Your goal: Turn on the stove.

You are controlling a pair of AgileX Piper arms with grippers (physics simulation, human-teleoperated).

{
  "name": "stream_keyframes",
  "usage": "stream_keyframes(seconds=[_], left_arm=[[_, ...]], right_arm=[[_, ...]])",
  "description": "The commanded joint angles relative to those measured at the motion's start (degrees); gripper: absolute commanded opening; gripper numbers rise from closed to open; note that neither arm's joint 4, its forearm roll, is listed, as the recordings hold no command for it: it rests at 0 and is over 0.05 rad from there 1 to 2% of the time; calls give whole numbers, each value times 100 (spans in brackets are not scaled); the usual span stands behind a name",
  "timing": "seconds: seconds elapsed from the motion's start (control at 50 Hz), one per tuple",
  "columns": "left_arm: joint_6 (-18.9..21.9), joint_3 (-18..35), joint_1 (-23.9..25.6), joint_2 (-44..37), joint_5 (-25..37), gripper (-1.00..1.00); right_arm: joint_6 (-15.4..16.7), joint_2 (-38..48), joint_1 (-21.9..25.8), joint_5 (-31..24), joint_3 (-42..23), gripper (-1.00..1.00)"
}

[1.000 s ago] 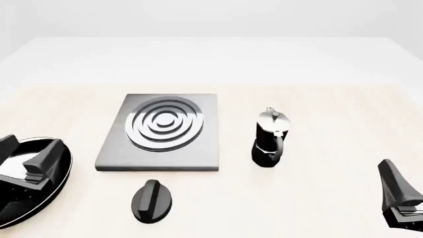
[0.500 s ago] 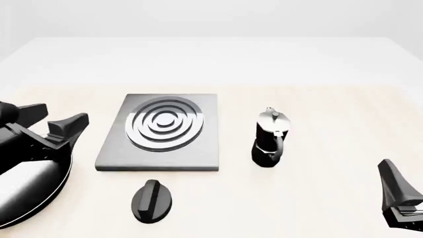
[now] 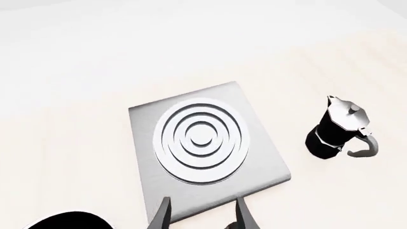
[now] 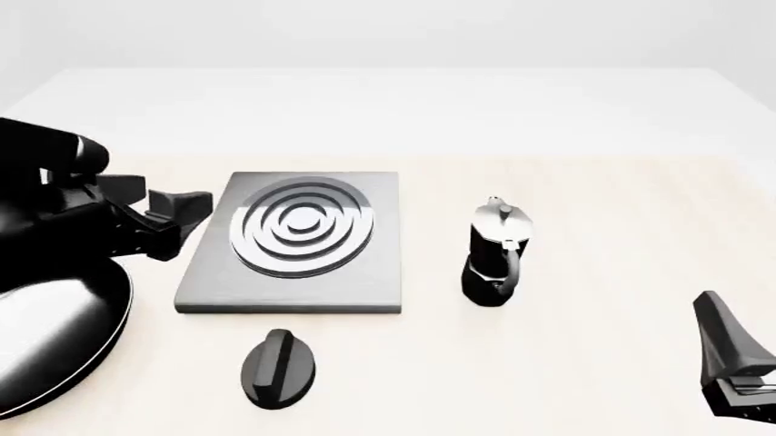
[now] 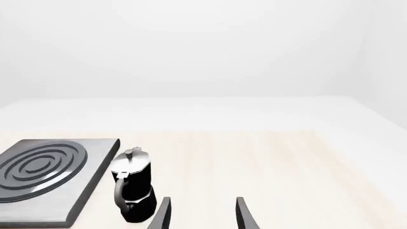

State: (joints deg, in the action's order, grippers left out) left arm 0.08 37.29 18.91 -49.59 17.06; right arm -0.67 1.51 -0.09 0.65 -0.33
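The stove (image 4: 297, 241) lies flat mid-bench; its knob (image 4: 280, 366) sits apart, just in front; left tool (image 4: 164, 214) hovers beside the stove's left edge, fingers apart, empty; right tool (image 5: 202, 214) well right, parted too.

stove (image 4: 294, 243): flat square grey slab lying on the tabletop, silver concentric ring burner on top
knob (image 4: 279, 366): black, round, ridged, sitting separately just in front
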Motion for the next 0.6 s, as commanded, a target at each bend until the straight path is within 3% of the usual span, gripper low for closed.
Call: stream_keyframes(seconds=[0.02,0.22,0.6], left_arm=[[-329,182,271,-455,74,100],[-620,-27,410,-706,-194,100],[-769,-295,529,-1196,-693,100]], right_arm=[[0,23,0,21,-1,100],[0,49,-1,54,7,100],[-1,30,-1,29,0,100]])
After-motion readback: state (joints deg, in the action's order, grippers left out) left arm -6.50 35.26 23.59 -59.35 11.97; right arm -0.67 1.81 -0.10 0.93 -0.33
